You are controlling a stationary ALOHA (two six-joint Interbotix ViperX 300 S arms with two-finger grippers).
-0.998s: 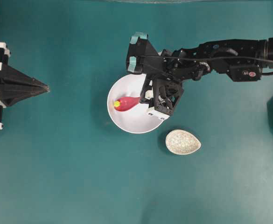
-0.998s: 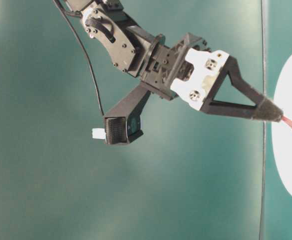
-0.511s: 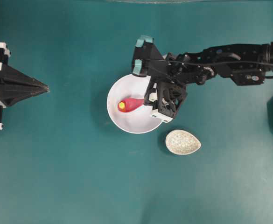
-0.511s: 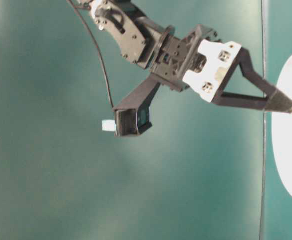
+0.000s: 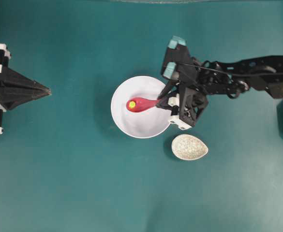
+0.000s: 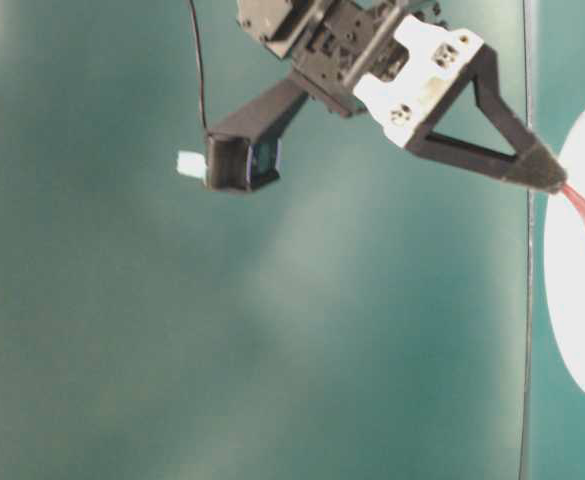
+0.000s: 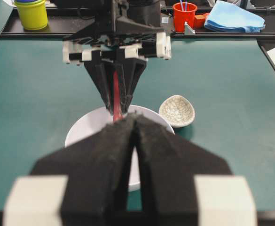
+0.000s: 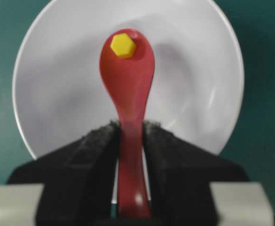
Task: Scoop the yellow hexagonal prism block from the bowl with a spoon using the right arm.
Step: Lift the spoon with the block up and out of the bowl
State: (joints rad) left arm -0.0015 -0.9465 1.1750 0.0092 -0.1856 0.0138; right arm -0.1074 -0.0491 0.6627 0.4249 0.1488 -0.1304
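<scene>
- Right wrist view: the yellow hexagonal prism block (image 8: 123, 45) sits in the spoon (image 8: 128, 89)'s scoop, above the bowl (image 8: 198, 84).
- Right gripper (image 8: 129, 136) is clamped on the spoon's handle.
- Step: lifting the scooped block; next needs a level, steady raise.
- Left gripper (image 7: 134, 123), away from the bowl, is pressed together, idle.

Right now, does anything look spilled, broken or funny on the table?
Nothing stands out. The yellow block sits in the red spoon, held over the white bowl by the right gripper. The speckled dish sits upright beside the bowl.
</scene>
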